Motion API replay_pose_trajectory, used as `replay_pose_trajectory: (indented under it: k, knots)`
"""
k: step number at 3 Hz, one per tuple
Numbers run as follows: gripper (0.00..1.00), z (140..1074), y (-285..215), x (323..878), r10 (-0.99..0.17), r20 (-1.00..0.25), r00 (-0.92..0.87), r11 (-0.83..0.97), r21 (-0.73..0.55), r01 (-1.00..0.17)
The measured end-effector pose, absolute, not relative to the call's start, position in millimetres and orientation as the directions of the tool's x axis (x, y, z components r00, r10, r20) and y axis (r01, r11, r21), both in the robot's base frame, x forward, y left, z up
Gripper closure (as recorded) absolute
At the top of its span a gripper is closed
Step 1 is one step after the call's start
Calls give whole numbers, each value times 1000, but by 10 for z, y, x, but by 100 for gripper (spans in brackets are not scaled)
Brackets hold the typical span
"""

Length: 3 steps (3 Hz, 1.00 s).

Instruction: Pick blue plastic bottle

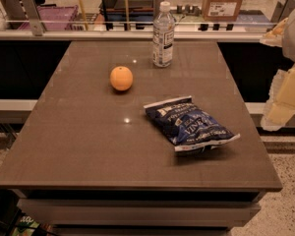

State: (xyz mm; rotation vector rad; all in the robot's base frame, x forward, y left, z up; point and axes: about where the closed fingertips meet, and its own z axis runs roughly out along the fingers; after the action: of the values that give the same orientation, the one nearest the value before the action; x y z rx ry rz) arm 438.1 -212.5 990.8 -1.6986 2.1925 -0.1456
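The blue plastic bottle [163, 34] is a slim clear bottle with a white cap and a white-bluish label. It stands upright near the far edge of the brown table [88, 141], right of centre. My gripper [279, 109] hangs at the right edge of the view, off the table's right side and above the floor. It is well to the right of the bottle and nearer to me, and it holds nothing that I can see.
An orange [121, 78] lies left of the bottle and nearer to me. A dark blue crinkly snack bag [189, 125] lies flat right of the table's centre. A low rail and shelves with boxes [225, 1] run behind the table.
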Motion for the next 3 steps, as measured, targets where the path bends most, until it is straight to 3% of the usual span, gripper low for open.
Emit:
replay_pose_trajectory:
  k: [2, 3]
  knots:
    - [0, 9973, -2164, 4429, -936, -256, -241, 321, -341, -884]
    - [0, 9982, -2217, 4533, -876, -371, -309, 447, -378, -811]
